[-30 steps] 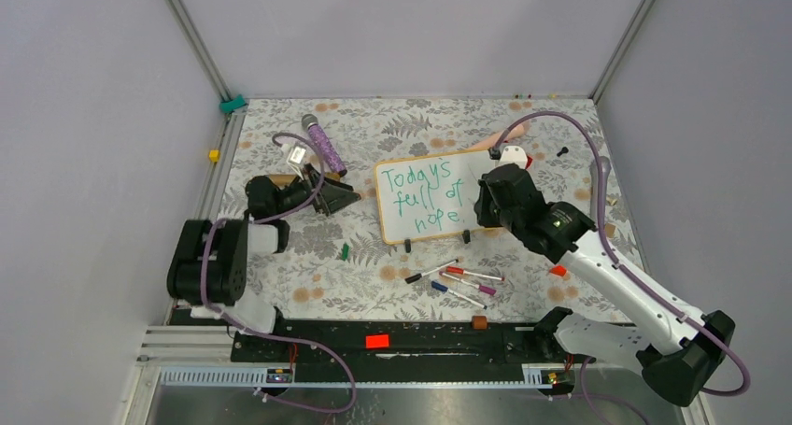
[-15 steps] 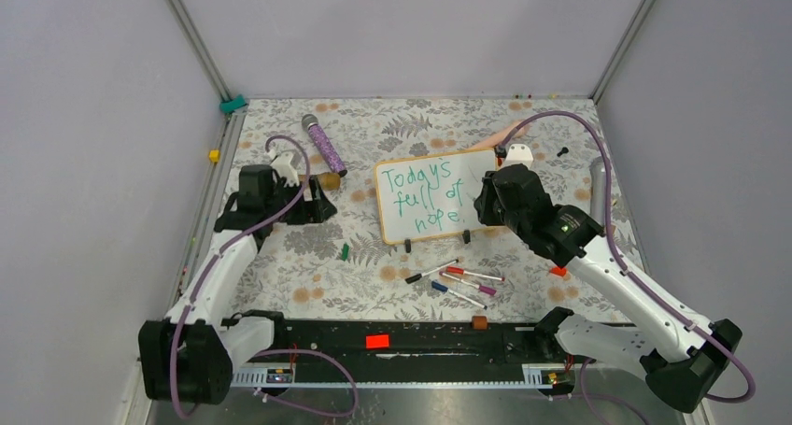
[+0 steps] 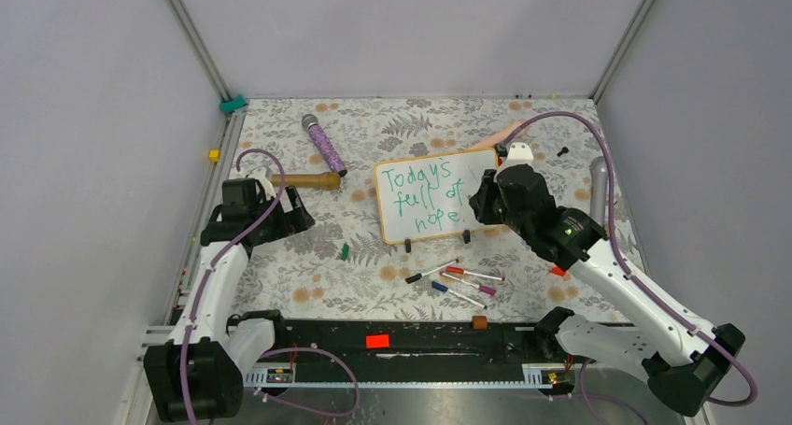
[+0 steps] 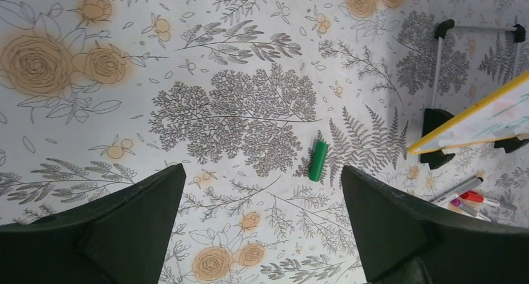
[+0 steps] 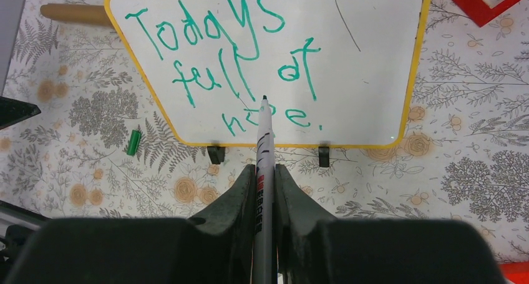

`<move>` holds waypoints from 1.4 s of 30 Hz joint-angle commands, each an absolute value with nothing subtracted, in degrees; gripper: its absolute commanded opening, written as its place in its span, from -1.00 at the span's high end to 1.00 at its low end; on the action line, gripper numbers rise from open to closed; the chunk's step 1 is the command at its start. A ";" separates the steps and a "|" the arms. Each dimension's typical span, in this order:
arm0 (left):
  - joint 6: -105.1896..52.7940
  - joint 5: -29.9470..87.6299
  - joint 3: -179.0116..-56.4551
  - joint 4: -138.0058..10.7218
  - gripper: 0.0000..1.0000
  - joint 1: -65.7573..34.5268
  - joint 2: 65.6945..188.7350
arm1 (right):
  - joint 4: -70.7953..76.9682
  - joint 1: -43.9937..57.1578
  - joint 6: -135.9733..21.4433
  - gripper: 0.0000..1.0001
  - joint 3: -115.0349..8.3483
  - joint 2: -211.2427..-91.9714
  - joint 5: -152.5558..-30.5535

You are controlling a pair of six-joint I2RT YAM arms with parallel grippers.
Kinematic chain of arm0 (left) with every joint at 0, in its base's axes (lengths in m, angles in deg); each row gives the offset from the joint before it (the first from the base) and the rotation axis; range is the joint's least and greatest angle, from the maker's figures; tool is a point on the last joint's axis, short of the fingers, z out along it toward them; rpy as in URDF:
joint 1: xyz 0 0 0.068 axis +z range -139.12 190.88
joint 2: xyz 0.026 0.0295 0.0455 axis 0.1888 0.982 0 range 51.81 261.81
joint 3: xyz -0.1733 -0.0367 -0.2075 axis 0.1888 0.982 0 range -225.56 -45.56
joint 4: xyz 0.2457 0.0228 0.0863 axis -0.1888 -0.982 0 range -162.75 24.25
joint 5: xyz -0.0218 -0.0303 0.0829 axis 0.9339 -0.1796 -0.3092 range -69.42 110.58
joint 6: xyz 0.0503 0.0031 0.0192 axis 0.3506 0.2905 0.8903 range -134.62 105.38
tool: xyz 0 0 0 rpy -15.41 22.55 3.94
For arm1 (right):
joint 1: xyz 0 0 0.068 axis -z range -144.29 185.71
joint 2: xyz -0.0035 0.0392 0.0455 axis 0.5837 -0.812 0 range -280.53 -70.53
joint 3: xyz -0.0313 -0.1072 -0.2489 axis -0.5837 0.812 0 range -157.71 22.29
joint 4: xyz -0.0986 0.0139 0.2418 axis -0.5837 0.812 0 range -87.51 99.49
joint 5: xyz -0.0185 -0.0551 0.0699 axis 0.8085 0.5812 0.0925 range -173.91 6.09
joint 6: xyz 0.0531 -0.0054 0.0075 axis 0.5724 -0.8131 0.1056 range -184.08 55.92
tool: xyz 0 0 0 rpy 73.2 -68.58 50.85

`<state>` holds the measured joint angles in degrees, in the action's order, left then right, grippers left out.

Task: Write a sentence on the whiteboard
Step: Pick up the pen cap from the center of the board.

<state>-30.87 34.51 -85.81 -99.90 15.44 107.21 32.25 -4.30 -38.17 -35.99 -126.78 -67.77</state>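
The whiteboard (image 3: 478, 168) stands tilted on black clip feet at the table's middle, and its yellow-tan frame also shows in the right wrist view (image 5: 374, 59) and the left wrist view (image 4: 493, 118). The sentence (image 3: 425, 193) in green reads "Todays full of hope." in three lines (image 5: 240, 59). My right gripper (image 3: 486, 201) is shut on a white marker (image 5: 264, 140). The marker's tip is over the word "hope" and hides its "p". My left gripper (image 3: 294, 215) is open and empty (image 4: 262, 171), low over the floral mat left of the board.
A green cap (image 4: 319, 160) lies on the mat between the left gripper and the board (image 3: 344, 251). Several markers (image 3: 458, 280) lie in front of the board. A purple glitter microphone (image 3: 325, 145) and a tan stick (image 3: 308, 179) lie at the back left. A red object (image 5: 486, 0) lies behind the board.
My left arm has drawn back to the left and nearer, and its gripper has come away from the tan stick, which now lies uncovered. My right gripper with the marker has hardly moved.
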 commanded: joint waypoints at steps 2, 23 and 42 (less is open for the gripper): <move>-30.00 38.90 -86.06 -98.03 -0.97 13.78 108.81 | 29.37 -3.89 -38.29 1.00 -34.31 -124.79 -70.55; -38.44 23.28 -90.47 -96.16 -0.48 -8.65 129.42 | 34.48 -3.86 -41.63 1.00 -34.75 -120.67 -74.59; -40.32 20.84 -91.45 -92.52 0.13 -14.17 137.41 | 32.74 -3.87 -41.49 1.00 -34.09 -122.10 -76.00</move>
<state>-38.72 22.03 -89.90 -94.78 -12.64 136.38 33.91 -4.28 -40.35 -33.76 -121.79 -74.61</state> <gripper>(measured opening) 0.445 0.183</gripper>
